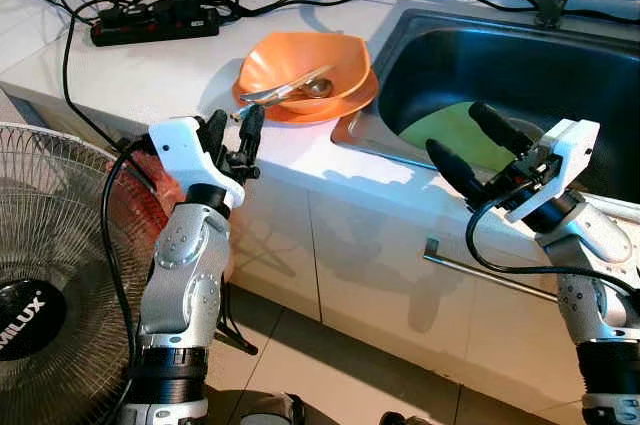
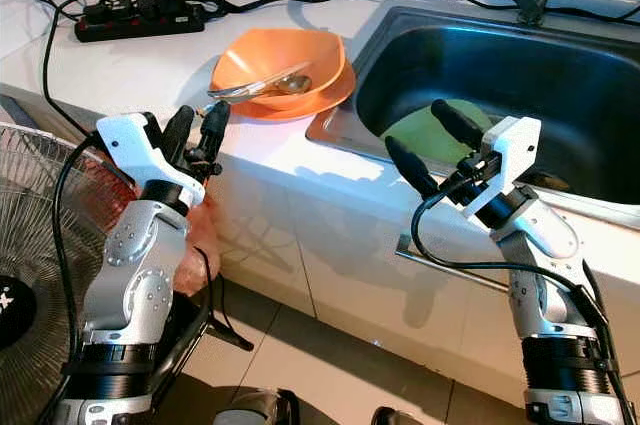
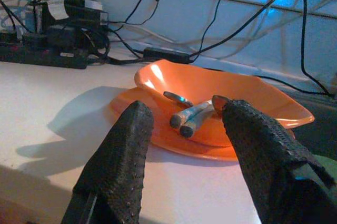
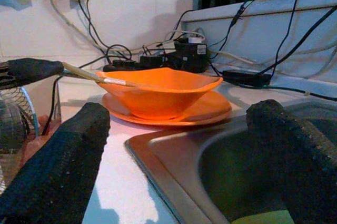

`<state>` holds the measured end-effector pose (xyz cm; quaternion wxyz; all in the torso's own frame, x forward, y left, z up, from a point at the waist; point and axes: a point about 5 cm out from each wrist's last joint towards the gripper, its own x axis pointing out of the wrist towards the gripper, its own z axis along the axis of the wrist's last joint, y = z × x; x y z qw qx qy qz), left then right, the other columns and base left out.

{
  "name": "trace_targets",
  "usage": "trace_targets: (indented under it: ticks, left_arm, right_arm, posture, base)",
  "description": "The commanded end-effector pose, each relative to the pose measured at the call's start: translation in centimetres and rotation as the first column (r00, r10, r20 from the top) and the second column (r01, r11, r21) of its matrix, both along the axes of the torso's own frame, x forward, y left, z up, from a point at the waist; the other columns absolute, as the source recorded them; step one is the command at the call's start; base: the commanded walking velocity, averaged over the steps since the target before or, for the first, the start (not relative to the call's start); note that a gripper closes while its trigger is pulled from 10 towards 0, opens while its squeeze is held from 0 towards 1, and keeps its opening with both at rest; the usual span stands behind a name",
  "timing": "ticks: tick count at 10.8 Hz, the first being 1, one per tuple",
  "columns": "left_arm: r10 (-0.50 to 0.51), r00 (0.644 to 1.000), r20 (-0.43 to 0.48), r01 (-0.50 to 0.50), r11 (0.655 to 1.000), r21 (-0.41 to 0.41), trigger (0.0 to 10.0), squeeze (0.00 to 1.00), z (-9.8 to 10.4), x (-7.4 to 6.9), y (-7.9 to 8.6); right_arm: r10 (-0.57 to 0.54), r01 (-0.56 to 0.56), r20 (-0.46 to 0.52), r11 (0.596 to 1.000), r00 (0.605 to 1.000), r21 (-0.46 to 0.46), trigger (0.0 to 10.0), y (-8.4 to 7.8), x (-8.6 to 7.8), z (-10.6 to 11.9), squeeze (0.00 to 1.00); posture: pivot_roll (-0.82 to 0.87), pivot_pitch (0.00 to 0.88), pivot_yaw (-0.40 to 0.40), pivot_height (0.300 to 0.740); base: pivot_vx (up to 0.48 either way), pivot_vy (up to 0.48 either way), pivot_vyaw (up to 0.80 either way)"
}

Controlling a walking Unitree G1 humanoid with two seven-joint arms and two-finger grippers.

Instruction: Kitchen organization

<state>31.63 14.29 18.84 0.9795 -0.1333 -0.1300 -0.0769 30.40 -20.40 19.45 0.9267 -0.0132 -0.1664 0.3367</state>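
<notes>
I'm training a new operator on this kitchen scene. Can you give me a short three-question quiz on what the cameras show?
1. True or false: the orange bowl sits on an orange plate on the counter.
2. What lies inside the sink? A) a green plate B) a red cup C) a sponge
3. Fill in: the utensil handles jut from the bowl toward the ____ gripper.

Key
1. True.
2. A, the green plate; the right gripper hovers open by the sink's front edge.
3. Left; its fingers are open.
</notes>
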Motion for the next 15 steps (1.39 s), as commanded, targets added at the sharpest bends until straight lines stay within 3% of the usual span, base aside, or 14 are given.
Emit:
trace_targets:
  ticks: [1, 2, 3, 6, 7, 8, 9, 11, 13, 14, 15]
  left_arm:
    - [-0.001, 1.000, -0.003, 0.001, 1.000, -0.002, 9.7, 0.00, 0.10, 0.29, 0.28]
    - [-0.001, 1.000, -0.004, 0.001, 1.000, -0.004, 4.6, 0.00, 0.09, 0.36, 0.28]
    - [-0.002, 1.000, -0.003, 0.002, 1.000, -0.005, 0.9, 0.00, 0.10, 0.39, 0.24]
    - [-0.003, 1.000, -0.003, 0.003, 1.000, -0.005, 0.4, 0.00, 0.09, 0.52, 0.26]
    - [-0.003, 1.000, -0.003, 0.003, 1.000, -0.006, 1.0, 0.00, 0.10, 0.53, 0.22]
    - [-0.007, 1.000, -0.002, 0.007, 1.000, -0.007, 0.7, 0.00, 0.11, 0.53, 0.06]
    - [-0.007, 1.000, -0.001, 0.007, 1.000, -0.010, 2.4, 0.00, 0.12, 0.55, 0.01]
    - [-0.002, 1.000, 0.000, 0.002, 1.000, -0.013, 10.0, 0.00, 0.18, 0.60, -0.05]
    - [0.005, 1.000, 0.002, -0.004, 1.000, -0.017, 10.0, 0.00, 0.25, 0.62, -0.03]
    - [0.006, 1.000, 0.004, -0.006, 1.000, -0.018, 4.4, 0.00, 0.31, 0.65, -0.03]
    - [0.008, 1.000, 0.007, -0.008, 1.000, -0.015, 0.0, 0.00, 0.34, 0.68, -0.04]
  right_arm:
    - [0.015, -0.015, 0.010, 1.000, 1.000, 0.001, 10.0, 0.28, -0.21, 0.22, 0.00]
    - [0.013, -0.013, 0.010, 1.000, 1.000, 0.001, 10.0, 0.25, -0.22, 0.20, 0.00]
    - [0.012, -0.012, 0.010, 1.000, 1.000, 0.000, 10.0, 0.24, -0.22, 0.20, 0.00]
    - [0.002, -0.002, 0.009, 1.000, 1.000, 0.001, 10.0, 0.11, -0.20, 0.07, 0.00]
    - [0.002, -0.002, 0.009, 1.000, 1.000, 0.002, 10.0, 0.11, -0.22, 0.06, 0.00]
    - [0.000, 0.000, 0.009, 1.000, 1.000, 0.000, 10.0, 0.10, -0.24, 0.02, 0.00]
    - [-0.002, 0.002, 0.007, 1.000, 1.000, -0.005, 10.0, 0.09, -0.23, -0.07, 0.00]
    - [-0.003, 0.003, 0.005, 1.000, 1.000, -0.007, 10.0, 0.11, -0.16, -0.10, 0.00]
    - [-0.004, 0.004, 0.006, 1.000, 1.000, -0.005, 10.0, 0.08, -0.09, -0.06, 0.00]
    - [-0.005, 0.005, 0.006, 1.000, 1.000, -0.005, 10.0, 0.07, -0.05, -0.06, 0.00]
    - [-0.008, 0.008, 0.005, 1.000, 1.000, -0.006, 10.0, 0.07, 0.00, -0.09, 0.00]
  posture:
    - [0.09, 0.131, 0.079, 0.740]
    - [0.09, 0.127, 0.082, 0.740]
    - [0.09, 0.127, 0.082, 0.740]
    - [0.08, 0.113, 0.087, 0.740]
    - [0.08, 0.108, 0.088, 0.740]
    - [0.08, 0.107, 0.088, 0.740]
    - [0.08, 0.107, 0.088, 0.740]
    - [0.08, 0.114, 0.085, 0.740]
    - [0.08, 0.116, 0.084, 0.740]
    - [0.08, 0.114, 0.084, 0.740]
    - [0.08, 0.113, 0.083, 0.740]
  base:
    - [0.000, 0.000, 0.00]
    - [0.000, 0.000, 0.00]
    - [0.000, 0.000, 0.00]
    - [0.000, 0.000, 0.00]
    - [0.000, 0.000, 0.00]
    - [0.000, 0.000, 0.00]
    - [0.000, 0.000, 0.00]
    - [0.000, 0.000, 0.00]
    - [0.000, 0.000, 0.00]
    - [0.000, 0.000, 0.00]
    - [0.000, 0.000, 0.00]
